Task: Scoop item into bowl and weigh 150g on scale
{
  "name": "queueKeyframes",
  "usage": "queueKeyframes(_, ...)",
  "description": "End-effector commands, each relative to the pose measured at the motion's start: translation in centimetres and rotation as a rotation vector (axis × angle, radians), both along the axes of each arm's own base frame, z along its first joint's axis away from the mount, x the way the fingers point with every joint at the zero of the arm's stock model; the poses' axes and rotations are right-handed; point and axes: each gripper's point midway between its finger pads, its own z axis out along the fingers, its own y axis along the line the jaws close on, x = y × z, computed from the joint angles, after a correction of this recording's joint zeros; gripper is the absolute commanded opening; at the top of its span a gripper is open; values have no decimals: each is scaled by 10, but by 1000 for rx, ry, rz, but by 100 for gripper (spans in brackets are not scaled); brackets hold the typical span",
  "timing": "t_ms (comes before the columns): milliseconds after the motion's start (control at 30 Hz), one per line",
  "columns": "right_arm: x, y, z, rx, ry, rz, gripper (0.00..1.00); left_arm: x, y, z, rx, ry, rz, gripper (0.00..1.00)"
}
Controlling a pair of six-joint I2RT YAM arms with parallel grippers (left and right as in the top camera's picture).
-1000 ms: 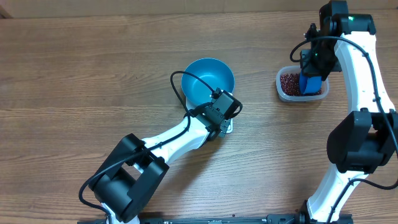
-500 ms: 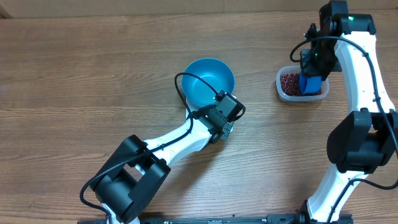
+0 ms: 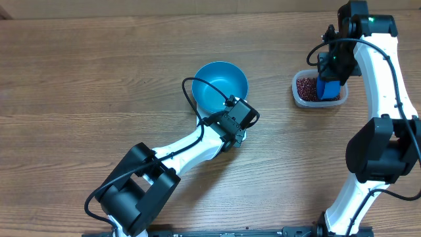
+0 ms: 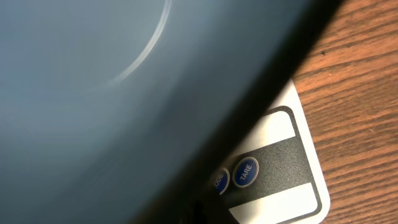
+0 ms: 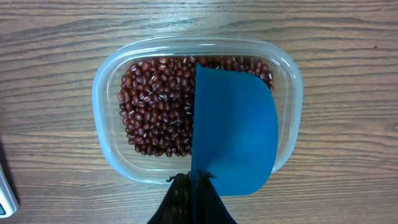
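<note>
scoop [image 5: 233, 130] covers half the tub [image 5: 106, 118]; beans [image 5: 155, 106] at left lie open.

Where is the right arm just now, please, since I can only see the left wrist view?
Observer: The right pincer is shut on a blue scoop, held at the clear tub of beans. I cannot tell whether the scoop touches them.
Operator: Thank you. Are there any beans in the bowl yet?
Observer: No, from overhead the blue bowl looks empty.
Operator: And where does the tub stand relative to the bowl?
Observer: It stands apart from the bowl, to its right in the overhead picture.
</note>
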Motion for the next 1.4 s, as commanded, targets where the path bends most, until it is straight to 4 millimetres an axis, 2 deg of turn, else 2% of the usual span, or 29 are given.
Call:
queueKeyframes(0,0,-1,-5,4,10,-13,4,1,11,-11,29,17,44,4)
queueKeyframes(1367,0,-1,-5,4,11,-13,4,1,19,-13,30,27,91,4)
